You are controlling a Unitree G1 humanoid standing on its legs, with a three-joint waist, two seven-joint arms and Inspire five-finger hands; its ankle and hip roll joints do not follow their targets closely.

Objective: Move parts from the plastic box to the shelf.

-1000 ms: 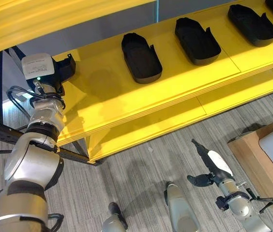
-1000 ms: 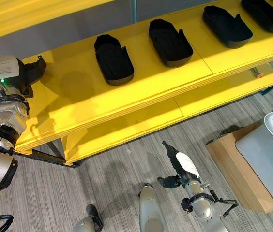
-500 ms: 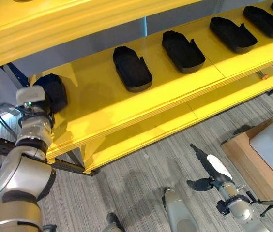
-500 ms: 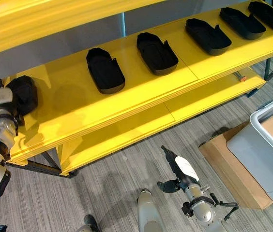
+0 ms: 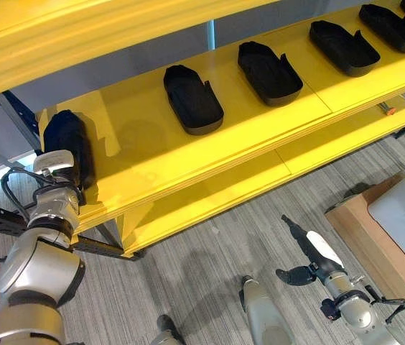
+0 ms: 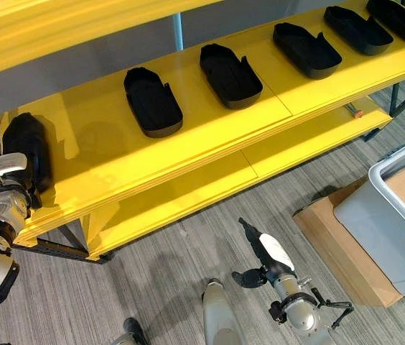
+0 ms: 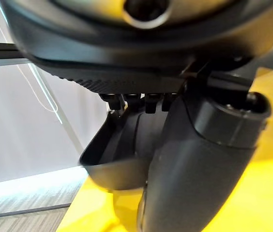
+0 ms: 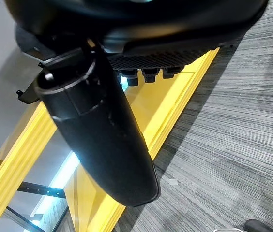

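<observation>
Left hand (image 7: 199, 159), fingers spread, has let go of the black part (image 5: 66, 144) on the shelf (image 5: 145, 154).

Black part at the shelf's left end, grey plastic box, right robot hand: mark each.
black part (image 5: 66, 144), left eye view, its dark back.
grey plastic box (image 6: 393, 215), right eye view, side wall.
right robot hand (image 5: 317, 251), left eye view, white-covered thumb.

- Yellow shelf (image 6: 210, 136): black parts in a row w/ gaps – part (image 6: 152, 102), next part (image 6: 230, 75), third (image 6: 306, 49), more toward right end.
- Far-left part (image 6: 26, 154) at shelf's left end.
- Floor (image 6: 159, 280): cardboard box (image 6: 332, 248).
</observation>
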